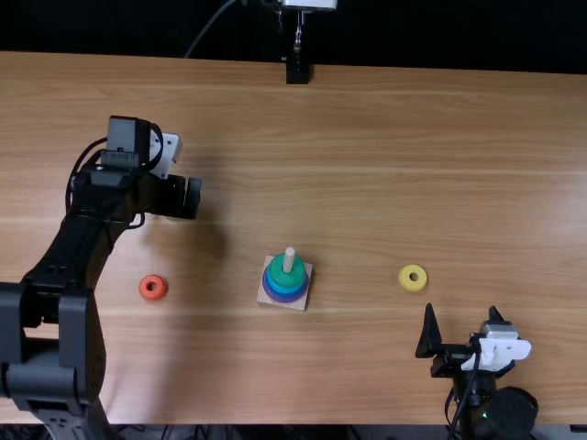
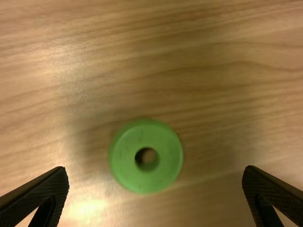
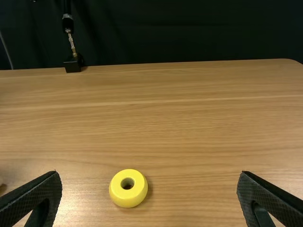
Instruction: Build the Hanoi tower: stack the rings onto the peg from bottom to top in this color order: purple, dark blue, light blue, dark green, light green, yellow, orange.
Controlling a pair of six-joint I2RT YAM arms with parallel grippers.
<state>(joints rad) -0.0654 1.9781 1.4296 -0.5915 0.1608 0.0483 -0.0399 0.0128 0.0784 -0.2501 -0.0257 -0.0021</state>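
left end effector (image 1: 171,195) spread | light green ring (image 2: 147,178) flat | peg (image 1: 289,259) upright

Left arm (image 1: 81,240) cropped, green ring (image 2: 124,158) seemingly blurred

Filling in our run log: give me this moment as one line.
left gripper: open above light green ring | peg: dark green ring on top | yellow ring, orange ring: on table | right gripper: open

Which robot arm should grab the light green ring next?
Probably the left: its open fingers hang over the light green ring. The right arm's fingers are nearer the yellow ring.
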